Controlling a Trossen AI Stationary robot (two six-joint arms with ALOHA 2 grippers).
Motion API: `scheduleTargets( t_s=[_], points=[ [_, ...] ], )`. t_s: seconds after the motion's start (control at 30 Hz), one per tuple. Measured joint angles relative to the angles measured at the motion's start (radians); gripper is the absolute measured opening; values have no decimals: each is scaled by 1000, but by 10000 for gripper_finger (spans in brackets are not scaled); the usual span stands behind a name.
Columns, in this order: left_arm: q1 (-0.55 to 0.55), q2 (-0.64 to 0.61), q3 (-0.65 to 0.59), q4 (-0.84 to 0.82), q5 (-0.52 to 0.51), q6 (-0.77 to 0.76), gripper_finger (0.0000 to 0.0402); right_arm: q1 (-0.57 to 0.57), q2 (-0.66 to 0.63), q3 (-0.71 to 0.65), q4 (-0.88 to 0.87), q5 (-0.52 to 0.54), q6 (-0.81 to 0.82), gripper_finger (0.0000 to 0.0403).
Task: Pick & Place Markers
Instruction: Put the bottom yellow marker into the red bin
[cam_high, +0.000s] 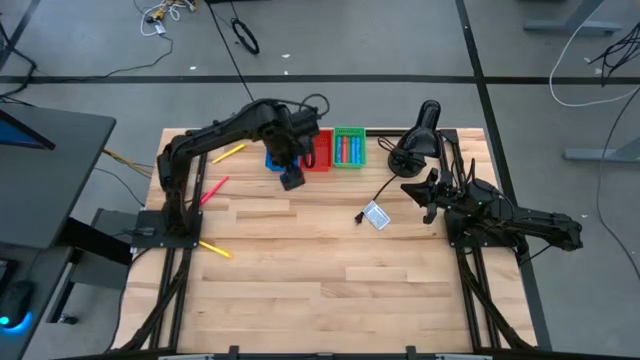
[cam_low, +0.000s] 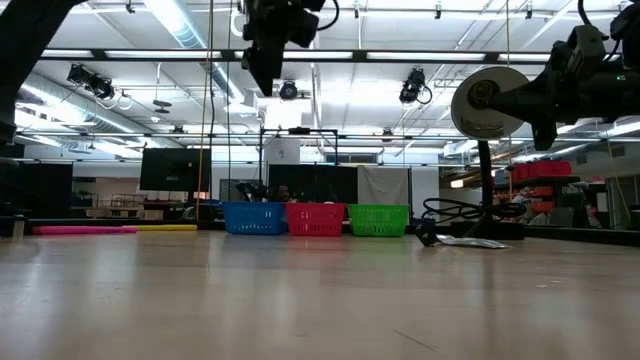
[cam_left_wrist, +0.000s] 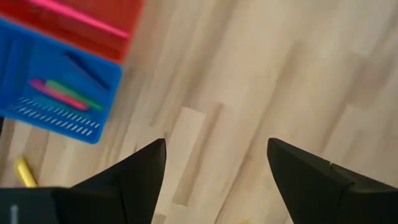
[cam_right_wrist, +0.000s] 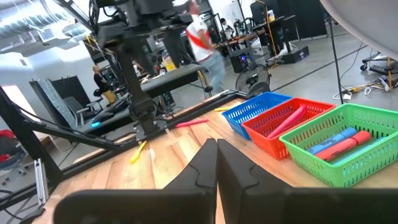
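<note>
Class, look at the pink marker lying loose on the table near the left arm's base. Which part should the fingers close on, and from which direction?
Probably grip the pink marker at mid-length, coming straight down from above. It lies flat and slanted on the bare table, so the fingers should close across its thin width, turned square to its slant. The left gripper, open near the bins, is the closer one.

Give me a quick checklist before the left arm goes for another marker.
1. Left gripper open and empty: ok.
2. Left gripper raised clear of the blue bin: ok.
3. Loose markers left on the table: ok; yellow marker, pink marker, second yellow marker.
4. Right gripper shut, parked at the table's right side, out of the way: ok.
5. Red bin and green bin upright in a row: ok.
</note>
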Motion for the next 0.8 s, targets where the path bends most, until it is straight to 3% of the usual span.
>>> scheduleTargets(
  t_s=[0.2,0.43,0.8],
  points=[
    [-70,-84,-149,27,51,121,287,0,0,0,0,0,0,11],
    [-154,-232,-424,96,56,124,287,0,0,0,0,0,0,11],
    [-290,-439,-703,164,53,184,287,0,0,0,0,0,0,11]
  ],
)
